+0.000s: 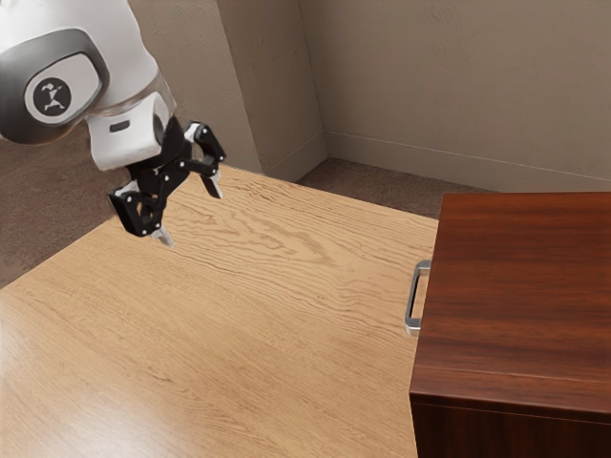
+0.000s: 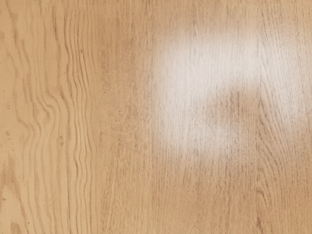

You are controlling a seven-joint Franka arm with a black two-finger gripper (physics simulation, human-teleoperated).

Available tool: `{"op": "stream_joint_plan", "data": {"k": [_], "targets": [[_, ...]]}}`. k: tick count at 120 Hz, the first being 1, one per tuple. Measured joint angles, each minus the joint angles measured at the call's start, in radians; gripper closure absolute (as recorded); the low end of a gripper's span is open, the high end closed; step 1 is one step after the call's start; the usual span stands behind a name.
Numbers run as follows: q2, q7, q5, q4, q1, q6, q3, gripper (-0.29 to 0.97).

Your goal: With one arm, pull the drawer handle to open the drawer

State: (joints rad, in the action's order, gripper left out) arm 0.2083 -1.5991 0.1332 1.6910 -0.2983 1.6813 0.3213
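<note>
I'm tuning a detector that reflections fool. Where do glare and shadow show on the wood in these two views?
Wrist view: a pale glare patch washes out the grain of the table, with a darker blotch inside it. Exterior view: a soft sheen on the table's near corner and the cabinet top, the metal handle catches light, and the open hand casts no clear shadow.

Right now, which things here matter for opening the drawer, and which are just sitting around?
For the job:
drawer handle
dark wooden cabinet that carries it
pincer, open, above the table, well apart from the handle

Just there:
wooden table
beige wall
floor
</note>
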Motion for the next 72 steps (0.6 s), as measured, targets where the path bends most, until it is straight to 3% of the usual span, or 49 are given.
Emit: {"op": "stream_joint_plan", "data": {"k": [10, 29, 72], "targets": [[0.002, -0.033, 0.006, 0.062, -0.123, 0.1, 0.107, 0.0], [0.017, -0.093, 0.056, 0.131, -0.239, 0.255, 0.133, 0.0], [0.046, -0.22, 0.094, 0.25, -0.338, 0.411, 0.153, 0.0]]}}
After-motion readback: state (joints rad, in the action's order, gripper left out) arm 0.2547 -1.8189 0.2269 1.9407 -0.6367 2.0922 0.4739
